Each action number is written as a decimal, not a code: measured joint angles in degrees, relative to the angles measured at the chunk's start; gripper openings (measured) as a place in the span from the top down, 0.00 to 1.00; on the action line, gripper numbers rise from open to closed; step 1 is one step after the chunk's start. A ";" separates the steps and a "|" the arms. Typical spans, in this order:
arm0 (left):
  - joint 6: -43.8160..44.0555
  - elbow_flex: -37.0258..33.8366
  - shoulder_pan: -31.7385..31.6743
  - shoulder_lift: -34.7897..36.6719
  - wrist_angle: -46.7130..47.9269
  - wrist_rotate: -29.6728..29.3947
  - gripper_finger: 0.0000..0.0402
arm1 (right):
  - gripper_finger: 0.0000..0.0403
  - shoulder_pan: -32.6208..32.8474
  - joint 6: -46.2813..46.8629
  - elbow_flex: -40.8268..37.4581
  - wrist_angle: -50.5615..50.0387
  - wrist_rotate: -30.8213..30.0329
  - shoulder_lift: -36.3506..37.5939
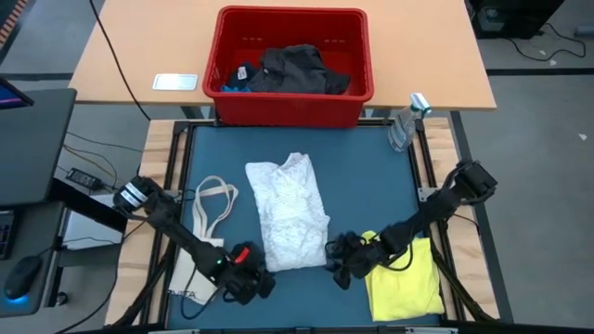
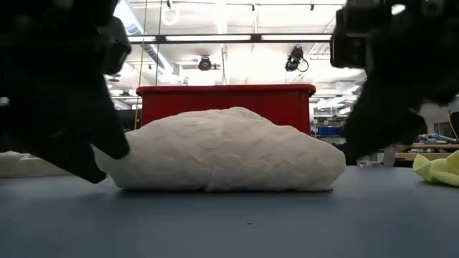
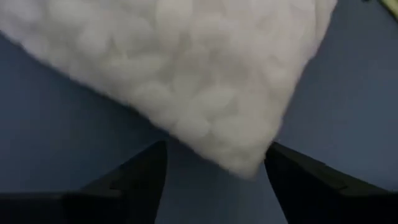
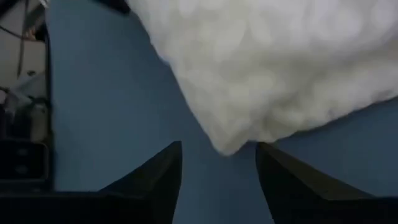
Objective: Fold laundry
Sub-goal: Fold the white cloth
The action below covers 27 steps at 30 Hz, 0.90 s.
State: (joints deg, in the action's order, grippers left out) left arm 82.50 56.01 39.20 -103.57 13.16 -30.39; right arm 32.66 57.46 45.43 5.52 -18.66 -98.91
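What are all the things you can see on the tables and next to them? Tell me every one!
white garment: 1, white, folded, middle of the blue table
yellow garment: 1, bright yellow, near right corner of the table
tote bag: 1, cream with long handles, left side of the table
red bin: 1, red, on the wooden table behind
dark clothes: a heap, dark grey and black, with a bit of blue, inside the red bin
water bottle: 1, clear, far right edge of the blue table
flat silver thing: 1, on the wooden table, left of the bin
left tool: 1, black, open, at the white garment's near left corner
right tool: 1, black, open, at its near right corner
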 joint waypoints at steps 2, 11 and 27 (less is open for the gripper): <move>-1.99 -0.04 -1.02 0.00 -0.29 0.02 0.37 | 0.48 -0.15 -0.96 -0.06 1.93 0.28 -1.41; -6.66 -0.04 -3.17 0.00 -1.01 2.48 0.75 | 0.76 -2.50 -1.69 0.00 9.25 4.09 -6.06; -6.72 0.05 -1.62 0.55 0.88 11.90 0.99 | 0.99 -1.44 3.32 0.12 -13.60 9.91 2.48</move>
State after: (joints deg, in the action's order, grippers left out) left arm 75.78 56.06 37.58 -103.02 14.04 -18.50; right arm 31.22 60.78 45.55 -8.09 -8.74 -96.43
